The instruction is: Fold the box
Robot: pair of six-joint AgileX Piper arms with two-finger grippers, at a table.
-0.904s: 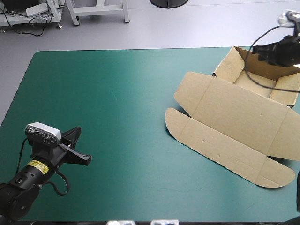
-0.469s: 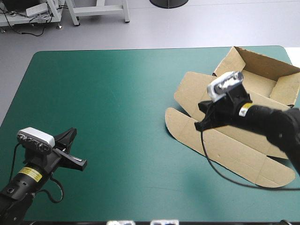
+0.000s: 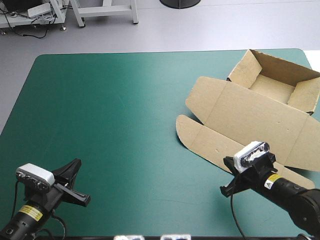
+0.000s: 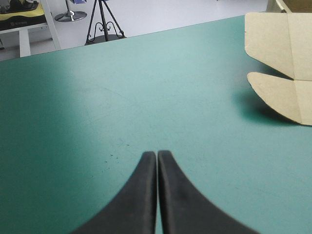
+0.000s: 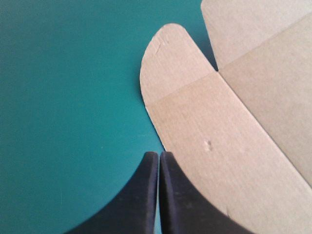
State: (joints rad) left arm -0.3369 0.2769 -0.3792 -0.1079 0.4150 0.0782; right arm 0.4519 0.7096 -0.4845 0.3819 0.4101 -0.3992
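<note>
Left arm (image 3: 22, 220): low, angled forward-right.
Left gripper (image 4: 157, 155): fingers closed to a point.
Right arm (image 3: 292, 195): low, angled left.
Right gripper (image 5: 159, 155): fingers closed likewise.

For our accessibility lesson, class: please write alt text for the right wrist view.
The right gripper, black jaws shut in a pointed arch, sits at the edge of the flat brown cardboard box lid, its rounded end flap ahead on the teal-green table cover.

The open brown cardboard box (image 3: 250, 120) runs past the high view's right edge. The right arm (image 3: 290, 192) hides part of its near flap. Each wrist view cuts it off.
</note>
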